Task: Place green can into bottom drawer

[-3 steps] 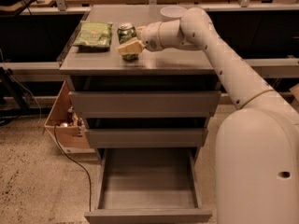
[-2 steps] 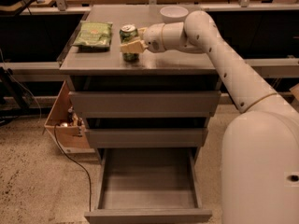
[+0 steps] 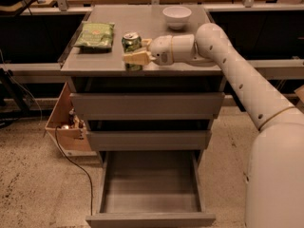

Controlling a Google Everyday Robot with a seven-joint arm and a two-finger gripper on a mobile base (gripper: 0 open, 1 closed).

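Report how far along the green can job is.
Done: the deep grey bottom drawer is pulled open. In hand: the cream two-finger gripper is at the small green drink can, which stands on the grey cabinet top. Left: lift the can, carry it down, set it in the drawer.

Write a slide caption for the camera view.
Gripper at the green can on the cabinet top; bottom drawer pulled open below.

cream gripper (image 3: 135, 51) at green can (image 3: 131, 39), grey bottom drawer (image 3: 150, 219), white bowl (image 3: 176, 17), green bag (image 3: 95, 34)
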